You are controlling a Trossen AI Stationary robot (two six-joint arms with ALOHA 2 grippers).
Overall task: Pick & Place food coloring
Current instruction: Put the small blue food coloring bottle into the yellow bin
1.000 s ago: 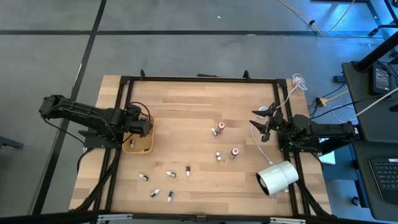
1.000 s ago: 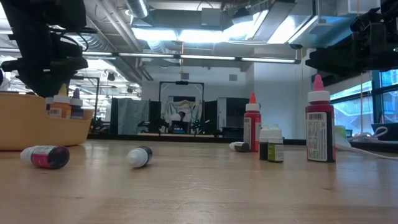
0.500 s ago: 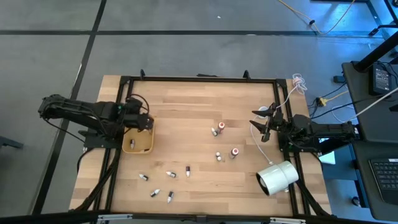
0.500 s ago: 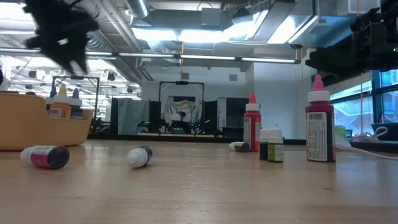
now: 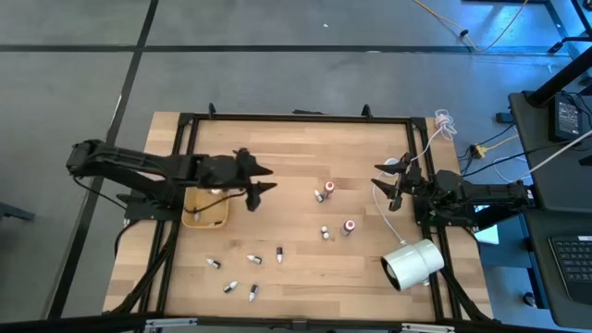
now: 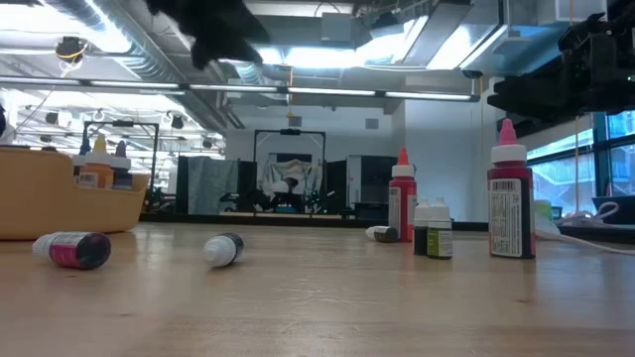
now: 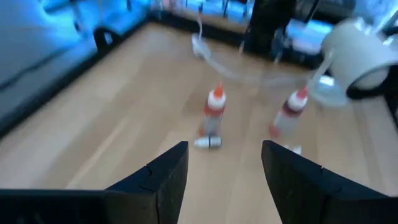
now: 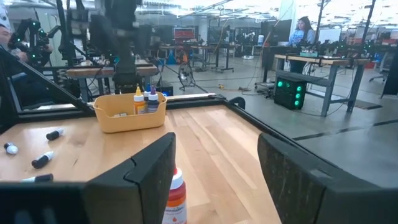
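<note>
We are looking down on a wooden worktop (image 5: 277, 148) framed by black rails. The left tool (image 5: 258, 184) is hanging above the worktop just beside the tan tray (image 5: 205, 215), which is sitting near the left edge; its two fingers (image 7: 168, 180) are standing apart with nothing between them. In the right wrist view we are seeing two or three food coloring bottles in the tray (image 8: 144, 98), standing upright.

The remaining food coloring is lying scattered over the worktop. We are counting two red-capped bottles (image 5: 329, 186) standing upright toward the right of the middle, each with smaller bottles just beside it. Five small bottles (image 5: 253, 259) are lying on their sides toward the near edge, well apart from the tray. In the low view one dark-bodied bottle with a white cap (image 6: 224, 249) is lying down.

The right tool (image 5: 389, 184) is waiting near the right edge, with its fingers (image 8: 140, 171) also parted and empty. A large white cylinder (image 5: 413, 264) is lying near the worktop's near right corner.
</note>
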